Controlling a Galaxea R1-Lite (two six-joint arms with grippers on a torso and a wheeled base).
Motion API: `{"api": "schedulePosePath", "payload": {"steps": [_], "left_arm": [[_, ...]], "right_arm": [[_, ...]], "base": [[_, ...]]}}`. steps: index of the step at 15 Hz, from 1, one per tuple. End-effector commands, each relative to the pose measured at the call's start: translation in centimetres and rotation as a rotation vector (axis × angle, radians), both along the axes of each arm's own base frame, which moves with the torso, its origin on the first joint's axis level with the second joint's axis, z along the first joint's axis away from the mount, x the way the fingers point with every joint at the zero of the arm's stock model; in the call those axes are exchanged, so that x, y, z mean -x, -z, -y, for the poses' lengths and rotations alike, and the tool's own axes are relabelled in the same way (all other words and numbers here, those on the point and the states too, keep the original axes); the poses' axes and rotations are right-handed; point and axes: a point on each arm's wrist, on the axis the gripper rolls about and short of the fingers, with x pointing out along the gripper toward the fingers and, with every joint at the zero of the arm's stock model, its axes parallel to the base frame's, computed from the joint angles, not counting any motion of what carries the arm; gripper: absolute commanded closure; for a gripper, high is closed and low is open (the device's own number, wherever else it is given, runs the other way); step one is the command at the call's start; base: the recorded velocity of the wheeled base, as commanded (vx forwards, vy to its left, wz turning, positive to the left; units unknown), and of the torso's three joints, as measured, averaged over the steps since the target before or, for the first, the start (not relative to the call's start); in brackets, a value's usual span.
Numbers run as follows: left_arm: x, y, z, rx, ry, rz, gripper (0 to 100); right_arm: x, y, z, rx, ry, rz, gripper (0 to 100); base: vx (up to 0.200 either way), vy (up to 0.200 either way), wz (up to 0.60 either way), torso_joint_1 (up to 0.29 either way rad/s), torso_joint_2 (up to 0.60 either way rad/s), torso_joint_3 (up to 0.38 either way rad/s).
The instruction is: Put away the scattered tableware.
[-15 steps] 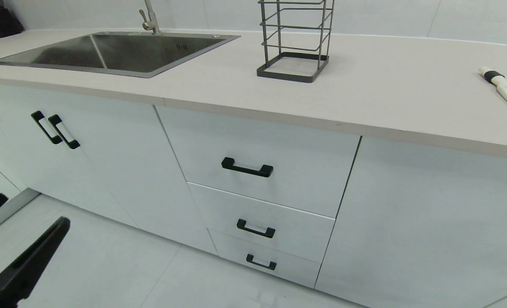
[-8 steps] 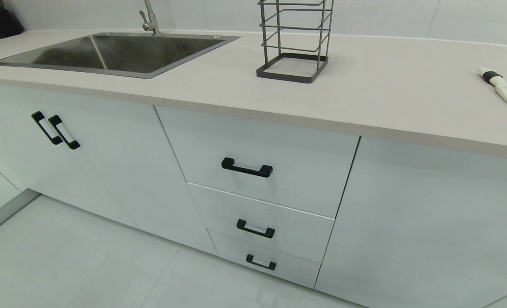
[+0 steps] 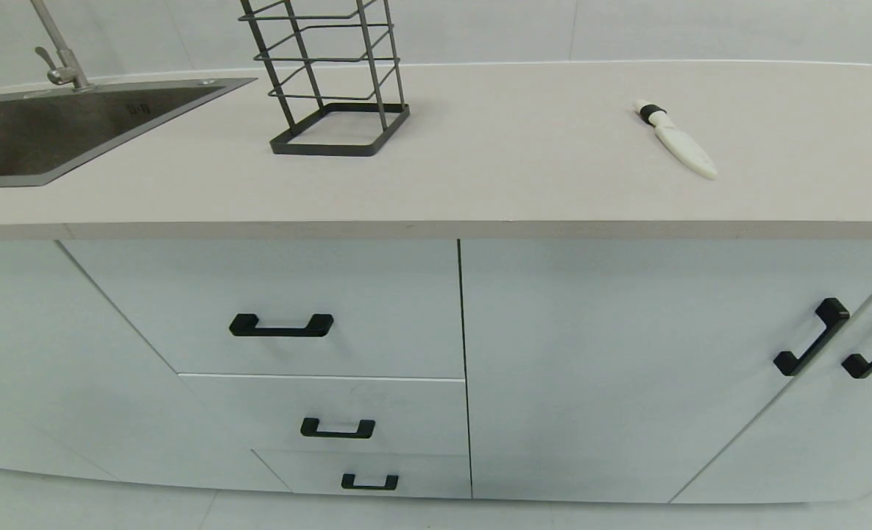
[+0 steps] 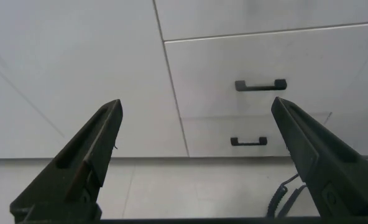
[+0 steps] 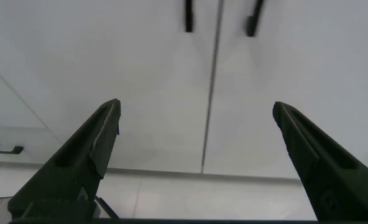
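Head view has the knife (image 3: pixel 675 140) lying flat on the beige countertop (image 3: pixel 524 184), off toward the right side. It's a small cream-white one with a black band near one end. The banded end points toward the back wall and the tapered end angles toward the front edge and a bit to the right. It isn't touching anything.

Well apart from it on the left stands a dark wire rack (image 3: pixel 321 152), upright. Past that is the steel sink (image 3: pixel 53 125) with its faucet (image 3: pixel 60 62) at the back.

Under the counter there's a stack of three drawers, all shut, and the top one has a black handle (image 3: pixel 281 326). To the right of them are white cabinet doors. Two of those have angled black handles (image 3: pixel 811 335) close together at the far right.

Left wrist view shows the left gripper (image 4: pixel 196 155) spread wide open and holding nothing. It's down low in front of the drawer fronts, and two of the drawer pulls (image 4: pixel 260 85) show between its black fingers (image 4: pixel 91 162). The light tiled floor (image 4: pixel 190 186) is below them.

Right wrist view is much the same. The right gripper (image 5: pixel 196 162) is wide open too and has nothing between its fingers (image 5: pixel 84 162). It faces a pair of cabinet doors, with the seam between them running down the middle. A door handle (image 5: pixel 188 15) sits on either side of that seam.
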Motion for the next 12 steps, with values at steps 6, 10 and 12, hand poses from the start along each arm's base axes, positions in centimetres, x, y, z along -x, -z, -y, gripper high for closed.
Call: {"api": "schedulePosePath", "payload": {"steps": [6,10,12], "left_arm": [[0.01,0.01,0.00,0.043,-0.002,0.000,0],[0.01,0.00,-0.01,0.052,-0.004,0.002,0],[0.01,0.00,-0.01,0.034,-0.004,0.002,0]], "right_arm": [[-0.01,0.00,0.00,0.000,0.000,-0.001,0],[-0.01,0.00,0.00,0.000,0.000,-0.001,0],[-0.01,0.00,0.00,0.000,0.000,-0.001,0]], "base": [[0.000,0.000,0.00,0.000,0.00,0.000],[0.050,0.000,0.00,0.001,0.00,-0.002],[0.200,0.000,0.00,0.005,0.00,0.002]]}}
